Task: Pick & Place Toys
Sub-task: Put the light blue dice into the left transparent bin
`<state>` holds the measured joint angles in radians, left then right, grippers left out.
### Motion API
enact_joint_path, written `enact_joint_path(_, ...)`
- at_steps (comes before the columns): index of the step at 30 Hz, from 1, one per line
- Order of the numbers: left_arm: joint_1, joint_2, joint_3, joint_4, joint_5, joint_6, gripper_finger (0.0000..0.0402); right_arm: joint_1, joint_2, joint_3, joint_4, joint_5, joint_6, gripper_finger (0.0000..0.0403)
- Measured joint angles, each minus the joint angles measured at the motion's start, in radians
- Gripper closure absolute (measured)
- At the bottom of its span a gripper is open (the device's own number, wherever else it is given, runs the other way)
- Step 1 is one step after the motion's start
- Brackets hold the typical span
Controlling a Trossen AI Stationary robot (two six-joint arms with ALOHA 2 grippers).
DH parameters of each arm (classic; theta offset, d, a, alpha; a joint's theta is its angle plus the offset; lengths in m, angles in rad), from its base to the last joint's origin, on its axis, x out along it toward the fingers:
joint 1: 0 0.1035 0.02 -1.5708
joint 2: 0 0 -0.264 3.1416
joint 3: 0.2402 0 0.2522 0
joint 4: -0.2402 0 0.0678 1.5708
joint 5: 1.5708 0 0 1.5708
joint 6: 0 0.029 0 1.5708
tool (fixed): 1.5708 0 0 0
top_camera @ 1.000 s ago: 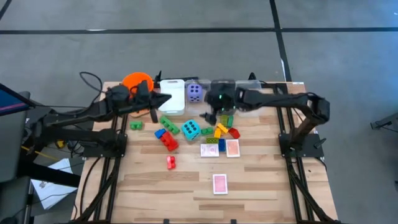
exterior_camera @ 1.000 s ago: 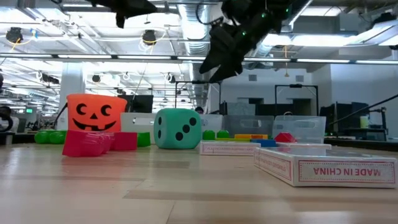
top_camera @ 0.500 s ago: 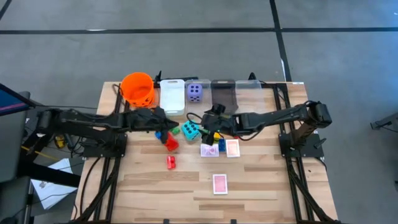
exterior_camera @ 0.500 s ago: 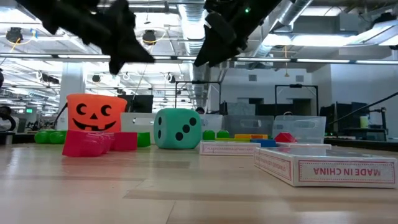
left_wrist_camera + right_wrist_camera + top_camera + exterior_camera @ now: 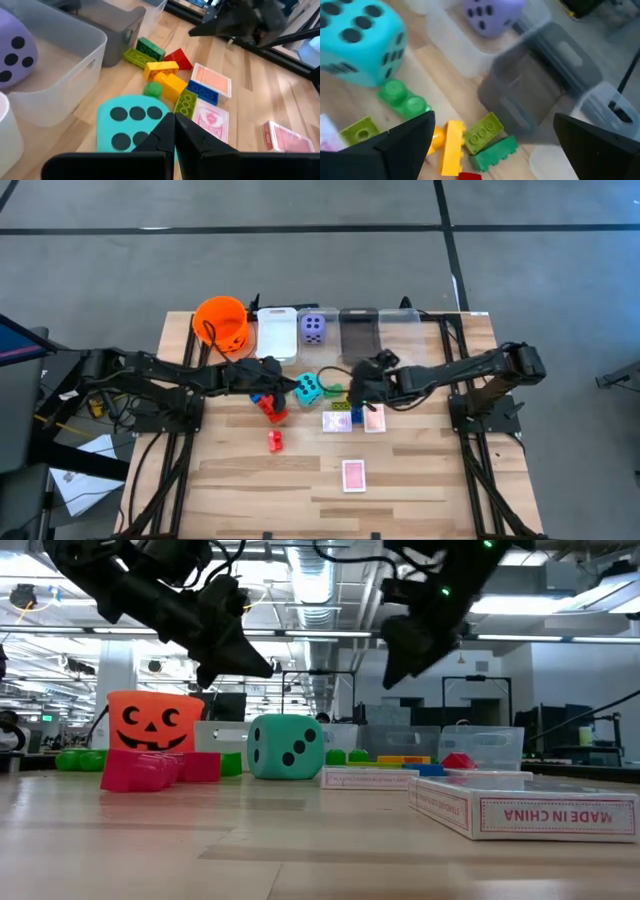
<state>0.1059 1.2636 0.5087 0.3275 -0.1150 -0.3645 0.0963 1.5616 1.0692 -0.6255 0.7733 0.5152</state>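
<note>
Toys are spread over the middle of the wooden table (image 5: 420, 470), and the scene is set out from the left side across. At the far left rear, an orange bucket (image 5: 221, 321) (a pumpkin face is seen on it in the low view) stands beside a white bin (image 5: 277, 333). The left gripper (image 5: 272, 374) is held well above the table just in front of that bin, its fingers (image 5: 172, 137) pressed together with nothing between them. Just below it in the high view, red bricks (image 5: 270, 408) are clustered, and a lone red brick (image 5: 275, 441) lies nearer the front edge. The teal die (image 5: 307, 389) sits below and beside the left gripper's tip, resting on the table. Behind it, the purple die (image 5: 313, 328) lies inside a clear bin (image 5: 60, 75). A green two-stud brick (image 5: 402, 99) is found next to the teal die. Further right, the right gripper (image 5: 360, 391) hovers over a heap of yellow and green bricks (image 5: 162, 75), its fingers spread wide and holding nothing. Two pink-backed playing cards (image 5: 373, 418) lie in front of that heap, and a third card (image 5: 353, 475) lies apart, toward the front edge. A grey bin (image 5: 358, 330) stands at the rear.
</note>
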Motion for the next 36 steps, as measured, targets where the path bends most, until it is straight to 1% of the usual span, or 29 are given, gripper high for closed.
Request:
enact_joint_path(2, 0.0, 0.0, 0.0, 0.009, 0.0, 0.0, 0.0402, 0.016, -0.051, -0.067, 0.049, 0.027, 0.032, 0.0003)
enact_joint_path(4, 0.0, 0.0, 0.0, 0.023, 0.0, 0.007, 0.0402, 0.031, -0.095, -0.139, 0.142, 0.037, 0.026, 0.0003)
enact_joint_path(7, 0.002, 0.0, 0.0, 0.048, 0.0, 0.016, 0.0401, 0.053, -0.156, -0.268, 0.318, 0.026, -0.046, 0.0003)
enact_joint_path(8, 0.004, 0.0, 0.0, 0.054, 0.0, 0.016, 0.0402, 0.057, -0.175, -0.315, 0.419, -0.01, -0.094, 0.0003)
enact_joint_path(9, 0.006, 0.0, 0.0, 0.062, 0.0, 0.016, 0.0402, 0.061, -0.196, -0.367, 0.527, -0.076, -0.159, 0.0003)
enact_joint_path(12, 0.008, 0.0, 0.0, 0.082, 0.0, 0.016, 0.0402, 0.049, -0.215, -0.522, 0.96, -0.389, -0.35, 0.0003)
enact_joint_path(13, 0.008, 0.0, 0.0, 0.086, 0.0, 0.016, 0.0402, 0.035, -0.216, -0.566, 1.088, -0.47, -0.385, 0.0003)
enact_joint_path(14, 0.008, 0.0, 0.0, 0.088, 0.0, 0.016, 0.0402, 0.016, -0.216, -0.599, 1.202, -0.532, -0.41, 0.0003)
enact_joint_path(16, 0.008, 0.0, 0.0, 0.086, 0.006, 0.016, 0.0401, -0.036, -0.217, -0.651, 1.35, -0.594, -0.447, 0.0003)
enact_joint_path(19, 0.008, 0.0, 0.0, 0.075, 0.034, 0.016, 0.0402, -0.111, -0.216, -0.696, 1.435, -0.636, -0.484, 0.0003)
enact_joint_path(22, 0.008, 0.009, 0.0, 0.051, 0.042, 0.016, 0.0402, -0.16, -0.212, -0.701, 1.446, -0.684, -0.525, 0.0003)
enact_joint_path(26, 0.008, 0.052, -0.001, 0.044, 0.042, -0.013, 0.0402, -0.195, -0.145, -0.702, 1.547, -0.694, -0.576, 0.0003)
enact_joint_path(30, 0.009, 0.124, 0.0, 0.106, 0.033, -0.073, 0.0402, -0.205, -0.037, -0.702, 1.634, -0.697, -0.604, 0.0003)
enact_joint_path(34, 0.025, 0.225, 0.003, 0.25, 0.032, -0.112, 0.0402, -0.212, 0.062, -0.701, 1.762, -0.697, -0.622, 0.0003)
enact_joint_path(36, 0.031, 0.28, 0.031, 0.273, 0.032, -0.119, 0.0402, -0.214, 0.092, -0.697, 1.803, -0.697, -0.629, 0.0003)
